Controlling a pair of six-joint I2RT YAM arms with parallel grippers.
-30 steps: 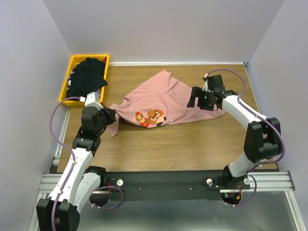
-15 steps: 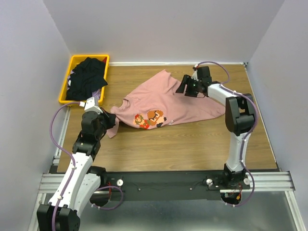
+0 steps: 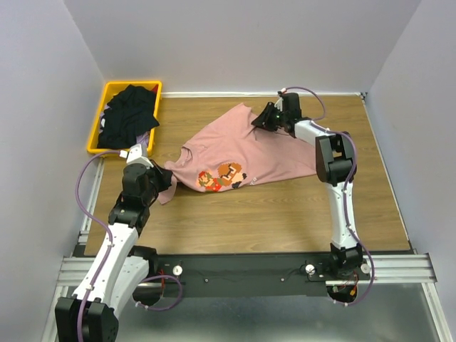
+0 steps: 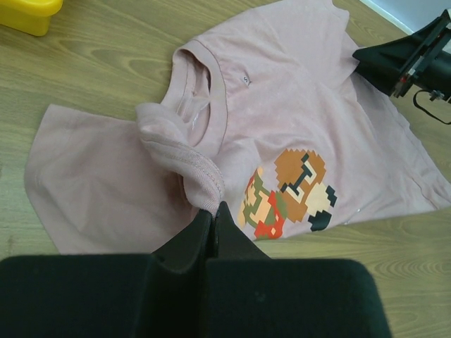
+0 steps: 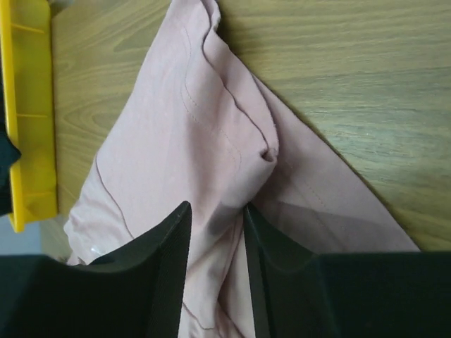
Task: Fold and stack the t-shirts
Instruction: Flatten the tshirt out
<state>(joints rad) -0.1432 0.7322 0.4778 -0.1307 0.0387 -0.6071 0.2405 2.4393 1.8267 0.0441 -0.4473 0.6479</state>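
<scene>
From above, the pink t-shirt (image 3: 246,153) lay rumpled and chest-up on the bench (image 3: 285,206). It began just past the near corner of the yellow bin (image 3: 100,148) and stretched well away from it. The black t-shirts (image 3: 128,112) were heaped inside that bin. The left arm reached forward with its elbow bent, the left gripper (image 3: 165,177) at the shirt's end nearest the bin. The right arm stretched far out and doubled back toward the bin, the right gripper (image 3: 262,120) over the shirt's far edge. I judged the step to be spreading the shirt flat, with no fold made yet.

The left wrist view showed the left gripper (image 4: 213,215) pinched together on a raised ridge of pink cloth beside the collar (image 4: 211,91). The pixel-art figures (image 4: 289,190) lay on the side away from the yellow bin (image 4: 25,10). The right gripper (image 4: 398,56) hung beyond them.

In the right wrist view, the right gripper (image 5: 215,225) pointed down at the pink t-shirt (image 5: 162,127). Its jaws were narrowly apart with cloth showing in the gap. Whether they touched it could not be told. A puckered seam lay just past the tips, and the yellow bin (image 5: 28,105) was well off. The next move probably called for closing on that edge, then drawing both ends apart to smooth the shirt.
</scene>
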